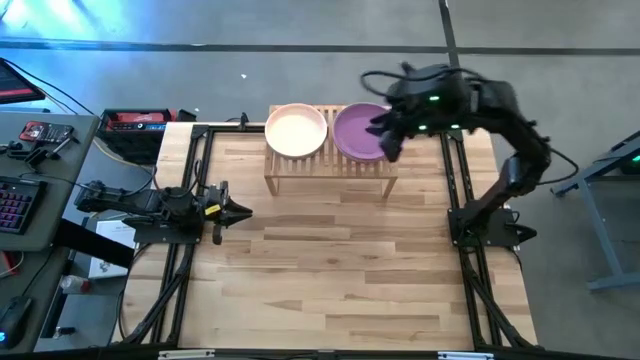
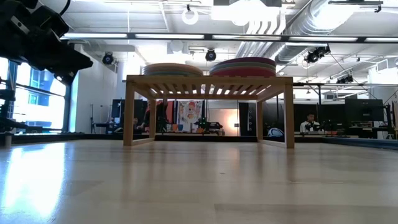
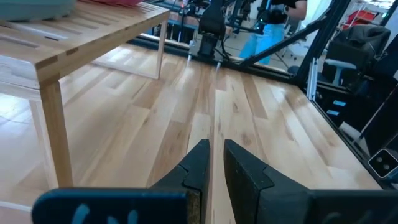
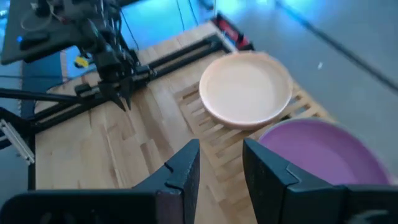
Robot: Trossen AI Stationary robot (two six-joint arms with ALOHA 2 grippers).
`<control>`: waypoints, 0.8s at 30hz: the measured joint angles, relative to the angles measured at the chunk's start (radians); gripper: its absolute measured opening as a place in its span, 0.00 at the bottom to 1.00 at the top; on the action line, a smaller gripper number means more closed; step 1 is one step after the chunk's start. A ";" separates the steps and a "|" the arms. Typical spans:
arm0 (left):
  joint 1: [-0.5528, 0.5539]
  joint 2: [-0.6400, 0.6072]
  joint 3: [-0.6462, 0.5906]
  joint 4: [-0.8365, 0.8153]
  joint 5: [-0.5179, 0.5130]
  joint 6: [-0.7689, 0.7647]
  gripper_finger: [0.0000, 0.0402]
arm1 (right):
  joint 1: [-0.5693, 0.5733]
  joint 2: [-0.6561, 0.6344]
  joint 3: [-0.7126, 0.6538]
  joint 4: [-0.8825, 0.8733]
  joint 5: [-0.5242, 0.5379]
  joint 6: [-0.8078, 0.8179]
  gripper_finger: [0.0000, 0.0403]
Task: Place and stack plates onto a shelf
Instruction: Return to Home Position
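Note:
The bamboo shelf stands by its legs at the table's far middle. It carries two stacks of plates. The left stack has a peach plate on top, and the right stack has a purple plate on top. My right gripper hovers over the purple plate's right rim. In its wrist view the right gripper is open and empty above the purple plate and the peach plate. My left gripper waits shut at the table's left, low over the wood, and points right across the table.
Black rails run along the table's left and right sides. Bare tabletop spreads from the shelf to the near edge. A keyboard and tools lie on a side desk to the left. The low view shows a room with screens and people behind the shelf.

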 joint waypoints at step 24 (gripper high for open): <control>0.000 0.000 0.000 0.000 0.000 0.000 0.09 | 0.239 -0.645 -0.659 0.207 0.278 0.071 0.25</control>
